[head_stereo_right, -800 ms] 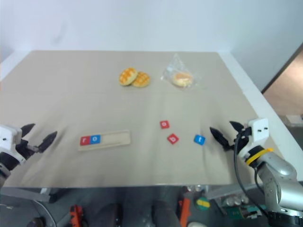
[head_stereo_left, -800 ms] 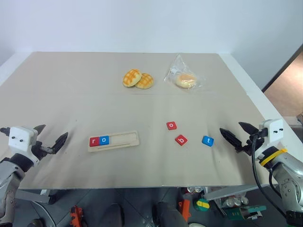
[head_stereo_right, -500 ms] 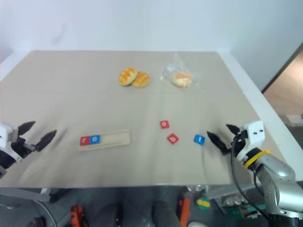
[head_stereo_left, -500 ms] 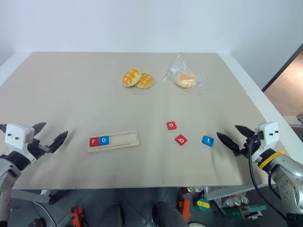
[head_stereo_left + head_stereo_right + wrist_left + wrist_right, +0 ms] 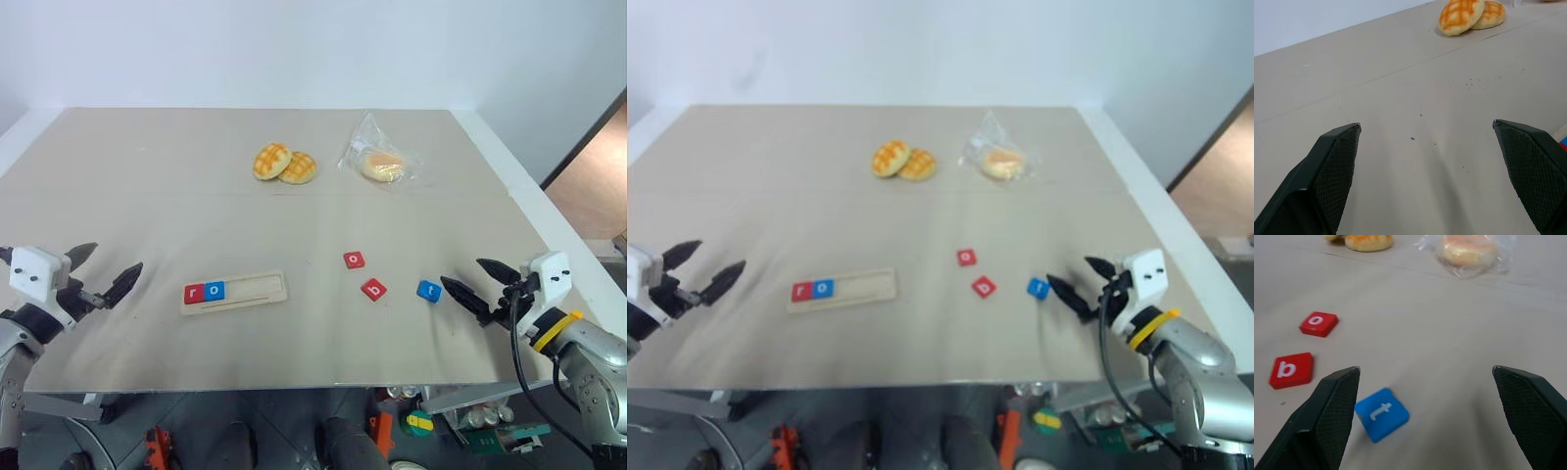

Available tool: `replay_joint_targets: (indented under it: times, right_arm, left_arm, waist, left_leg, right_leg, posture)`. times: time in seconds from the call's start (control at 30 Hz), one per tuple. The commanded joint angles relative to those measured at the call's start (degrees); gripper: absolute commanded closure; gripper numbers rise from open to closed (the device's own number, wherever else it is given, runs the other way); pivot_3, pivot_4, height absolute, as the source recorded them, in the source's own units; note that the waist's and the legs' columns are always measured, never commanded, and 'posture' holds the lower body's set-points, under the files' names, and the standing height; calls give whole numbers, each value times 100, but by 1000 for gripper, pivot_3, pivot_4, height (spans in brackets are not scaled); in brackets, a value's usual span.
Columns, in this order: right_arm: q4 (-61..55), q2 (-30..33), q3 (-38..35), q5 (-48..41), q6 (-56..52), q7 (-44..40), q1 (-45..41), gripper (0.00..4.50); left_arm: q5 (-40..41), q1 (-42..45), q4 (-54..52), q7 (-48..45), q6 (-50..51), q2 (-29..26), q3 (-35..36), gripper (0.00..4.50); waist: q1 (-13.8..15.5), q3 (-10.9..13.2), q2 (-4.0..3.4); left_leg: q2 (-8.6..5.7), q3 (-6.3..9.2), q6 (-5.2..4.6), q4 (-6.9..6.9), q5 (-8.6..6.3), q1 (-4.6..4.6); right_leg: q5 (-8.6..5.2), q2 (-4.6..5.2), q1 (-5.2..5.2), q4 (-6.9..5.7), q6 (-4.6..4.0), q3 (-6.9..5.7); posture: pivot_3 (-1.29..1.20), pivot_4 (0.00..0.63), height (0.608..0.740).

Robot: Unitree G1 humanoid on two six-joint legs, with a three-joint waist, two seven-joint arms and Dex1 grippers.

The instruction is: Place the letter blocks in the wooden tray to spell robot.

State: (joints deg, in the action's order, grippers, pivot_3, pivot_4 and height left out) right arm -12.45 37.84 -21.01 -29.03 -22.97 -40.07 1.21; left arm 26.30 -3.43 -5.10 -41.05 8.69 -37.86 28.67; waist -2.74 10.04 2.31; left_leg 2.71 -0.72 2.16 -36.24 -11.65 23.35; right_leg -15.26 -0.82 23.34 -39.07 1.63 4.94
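Left eye view: going left to right, the left gripper [image 5: 93, 285] is seen with its two black fingers spread wide and nothing between them, level above the bare table [image 5: 147, 176] near its left edge. Next comes the wooden tray [image 5: 257, 290], whose long axis runs left to right, almost parallel to the near edge; a red "r" block [image 5: 194, 292] and a blue "o" block [image 5: 215, 290] are seated touching at its left end, and the rest of the groove is bare. Well apart to the right, three loose blocks lie flat on the table: a red "o" block [image 5: 355, 259], a red "b" block [image 5: 374, 289] just nearer and to its right, and a blue "t" block [image 5: 429, 291], turned slightly askew. The right gripper [image 5: 475, 286] is likewise held wide apart and empty, its tip just beside the "t" block. The coming move is judged to turn on this: all three loose blocks lie to the right of the tray, far closer to the right arm, while the next letter wanted, "b", lies beyond the "t" block from that gripper, toward the tray.
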Motion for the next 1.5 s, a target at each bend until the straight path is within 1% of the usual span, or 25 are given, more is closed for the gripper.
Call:
replay_joint_targets:
  times: [0.03, 0.1, 0.23, 0.3, 0.47, 0.63, 0.77, 1.0, 1.1, 1.27, 1.5]
  right_arm:
    - [-682, 5, 279, -287, -142, -235, -82, 20]
    - [-948, -14, 549, -367, -283, -292, -139, 20]
    - [-1346, 24, 1140, -415, -470, -486, -283, 20]
    - [-1472, 17, 1460, -438, -520, -629, -409, 20]
    - [-1340, -25, 2091, -427, -509, -1085, -889, 20]
    - [-830, -50, 2504, -129, -228, -1508, -1477, 20]
    - [-446, -125, 2632, 85, 0, -1649, -1808, 20]
    - [-242, -213, 2663, 280, 123, -1669, -2007, 20]
    - [-249, -236, 2644, 310, 126, -1633, -2007, 20]
    - [-285, -220, 2591, 320, 134, -1618, -1927, 20]
    - [-362, -227, 2601, 337, 135, -1573, -1860, 20]
  left_arm:
    - [33, -144, -395, -392, -173, -87, -195, 0]
    - [-45, -204, -421, -731, -258, -168, -457, 0]
    - [-68, 108, -420, -1277, -81, -429, -1035, 0]
    - [20, 428, -350, -1577, 122, -568, -1319, 0]
    - [-174, 1361, 166, -2469, 125, -856, -2051, 0]
    - [-461, 2350, 1077, -3066, 9, -790, -2675, 0]
    - [-708, 2816, 1592, -3354, -121, -649, -3079, 0]
    - [-947, 3215, 2027, -3479, -86, -403, -3384, 0]
    - [-1124, 3319, 2264, -3476, -288, -336, -3456, 0]
    - [-1172, 3381, 2390, -3695, -391, -303, -3553, 0]
    - [-1500, 3444, 2763, -3623, -712, -211, -3630, 0]
  waist:
    - [-1, 0, 0]
    - [0, 0, 0]
    - [3, 0, 1]
    - [16, 0, 1]
    - [10, 1, 1]
    - [1, 1, 1]
    - [4, 1, 1]
    - [12, 1, 1]
    - [14, 1, 1]
    - [11, 1, 1]
    - [14, 1, 1]
  left_leg:
    - [1, 0, 0, 0, 0, 0]
    - [1, -1, 0, 1, 0, 0]
    - [0, 3, 0, -2, 0, 1]
    - [0, 7, 0, -5, 1, 3]
    - [-5, 0, 0, -9, 1, 3]
    - [-2, 5, -1, -7, 0, 7]
    - [-1, 13, -1, -7, 0, 11]
    - [-1, 28, -15, -11, -8, 28]
    - [-2, 38, -15, -20, -8, 34]
    - [-2, 43, -15, -24, -8, 35]
    - [-2, 57, -15, -29, -8, 39]
  right_leg:
    - [0, -1, 0, 0, 0, 0]
    - [0, 1, 0, 0, 0, 1]
    - [1, 0, 0, 0, -3, -2]
    - [-2, 0, -1, -1, -8, -7]
    - [1, 2, -2, 0, -1, -4]
    - [2, -7, 2, 0, 2, -8]
    - [1, -14, 3, 0, 1, -10]
    - [-5, -14, 8, -1, 1, -21]
    - [-5, -14, 7, -1, 0, -28]
    - [-3, -14, 6, -4, -2, -33]
    - [-3, -14, 5, -5, -2, -44]
  posture:
    - [0, 150, 740]
    - [0, 150, 740]
    - [0, 150, 740]
    - [0, 150, 740]
    - [0, 150, 740]
    - [0, 150, 740]
    - [0, 150, 740]
    - [0, 150, 740]
    - [0, 150, 740]
    - [0, 150, 740]
    - [0, 150, 740]
